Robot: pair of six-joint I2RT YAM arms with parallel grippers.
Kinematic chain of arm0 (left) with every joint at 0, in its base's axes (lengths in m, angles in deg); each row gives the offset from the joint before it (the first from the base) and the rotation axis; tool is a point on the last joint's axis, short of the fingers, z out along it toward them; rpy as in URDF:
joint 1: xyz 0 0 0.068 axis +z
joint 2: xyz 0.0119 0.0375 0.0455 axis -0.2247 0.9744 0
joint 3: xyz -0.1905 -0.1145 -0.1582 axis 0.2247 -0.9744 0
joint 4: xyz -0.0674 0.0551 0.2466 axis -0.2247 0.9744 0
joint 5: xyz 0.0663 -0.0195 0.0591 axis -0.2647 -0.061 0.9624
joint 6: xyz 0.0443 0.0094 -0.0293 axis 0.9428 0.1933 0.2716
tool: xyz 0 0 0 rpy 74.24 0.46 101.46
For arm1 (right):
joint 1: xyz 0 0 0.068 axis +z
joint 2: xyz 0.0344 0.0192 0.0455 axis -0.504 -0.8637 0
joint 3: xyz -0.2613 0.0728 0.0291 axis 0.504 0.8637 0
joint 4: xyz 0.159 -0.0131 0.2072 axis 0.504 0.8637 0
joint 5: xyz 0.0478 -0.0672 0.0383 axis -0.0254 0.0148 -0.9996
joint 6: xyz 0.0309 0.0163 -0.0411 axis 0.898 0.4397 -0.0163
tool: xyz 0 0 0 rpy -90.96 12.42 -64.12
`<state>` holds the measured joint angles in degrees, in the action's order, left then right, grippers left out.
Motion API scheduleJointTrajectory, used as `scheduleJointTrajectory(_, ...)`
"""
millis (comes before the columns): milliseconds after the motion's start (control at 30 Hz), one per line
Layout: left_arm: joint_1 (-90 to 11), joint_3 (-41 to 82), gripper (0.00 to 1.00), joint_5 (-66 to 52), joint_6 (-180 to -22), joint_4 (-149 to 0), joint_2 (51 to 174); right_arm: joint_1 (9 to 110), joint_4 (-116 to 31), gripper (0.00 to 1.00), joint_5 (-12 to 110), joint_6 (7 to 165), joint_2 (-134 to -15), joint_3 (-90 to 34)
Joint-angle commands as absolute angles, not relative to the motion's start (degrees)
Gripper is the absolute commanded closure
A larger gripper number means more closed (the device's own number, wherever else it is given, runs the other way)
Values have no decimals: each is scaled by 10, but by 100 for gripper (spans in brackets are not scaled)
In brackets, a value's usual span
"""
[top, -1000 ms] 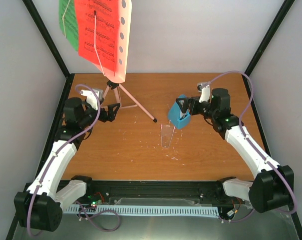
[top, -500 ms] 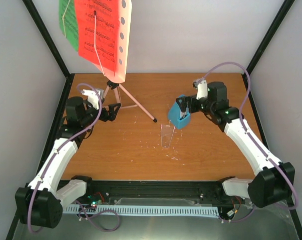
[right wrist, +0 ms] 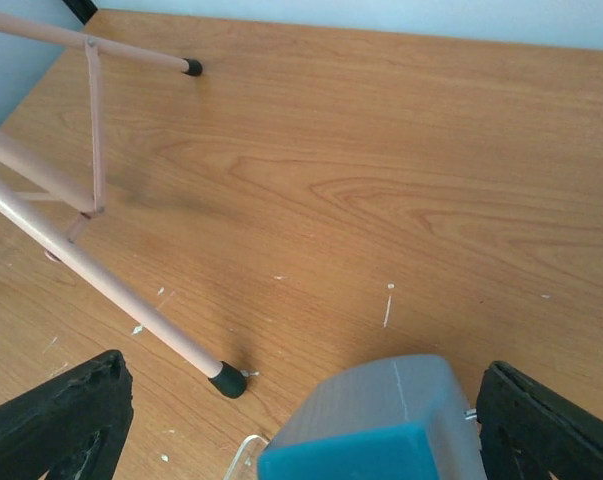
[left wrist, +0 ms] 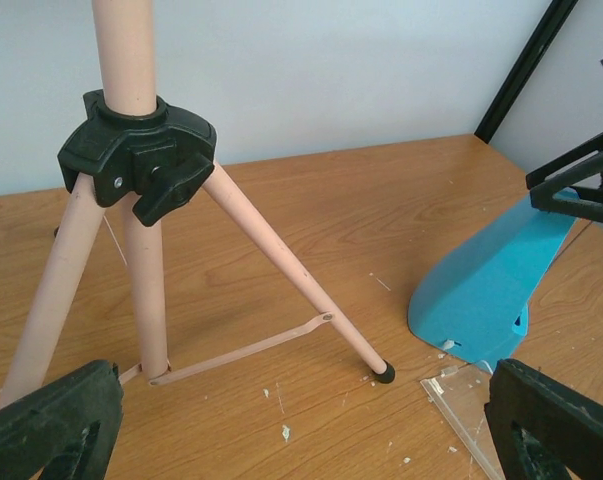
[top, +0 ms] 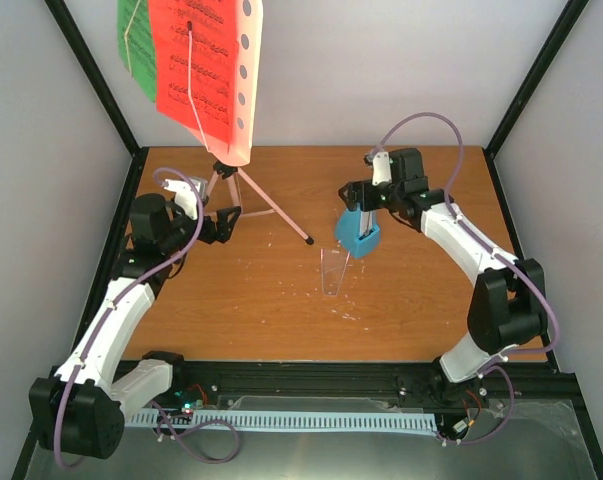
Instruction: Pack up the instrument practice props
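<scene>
Pincers are both released: the left pincer (left wrist: 301, 428) gapes before the matte tube legs of the pink music stand (left wrist: 141, 290) at the far left of the counter (top: 431, 300), and the right pincer (right wrist: 301, 420) straddles the blue metronome (top: 358, 232) right of centre. Top-heavy with its punched desk (top: 246, 80) and the red pages (top: 191, 60) and green pages (top: 133, 45), the stand could topple if a leg is nudged. The smooth, tapering plastic metronome may squirt out of a squeeze, and the thin clear cover (top: 331, 272) just beside it could crack.
</scene>
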<state>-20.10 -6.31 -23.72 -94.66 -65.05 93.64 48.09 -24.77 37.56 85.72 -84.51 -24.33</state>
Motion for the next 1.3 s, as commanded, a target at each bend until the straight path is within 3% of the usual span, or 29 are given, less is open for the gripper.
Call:
scheduleJointTrajectory(0,-209,-63,1,-237,-938,-659,929,490,-281,8,375,848,-854,-233)
scheduleJointTrajectory(233,-221,-60,0,-243,-942,-658,938,492,-293,15,434,824,-838,-174)
scheduleJointTrajectory(367,-225,-58,1,-247,-946,-657,945,502,-301,31,486,842,-801,-139)
scheduleJointTrajectory(467,-227,-55,1,-251,-951,-655,946,517,-307,38,532,860,-762,-113)
scheduleJointTrajectory(867,-235,-53,0,-253,-958,-649,939,579,-251,47,715,1018,-670,-43)
scheduleJointTrajectory(1000,-235,-52,1,-251,-958,-647,940,588,-250,41,735,1069,-660,-38)
scheduleJointTrajectory(1100,-235,-53,1,-250,-957,-647,939,589,-250,28,729,1078,-654,-46)
scheduleJointTrajectory(1200,-235,-53,1,-249,-957,-647,937,590,-245,8,709,1071,-629,-56)
scheduleJointTrajectory(1267,-236,-53,0,-249,-957,-647,937,590,-236,5,709,1069,-599,-64)
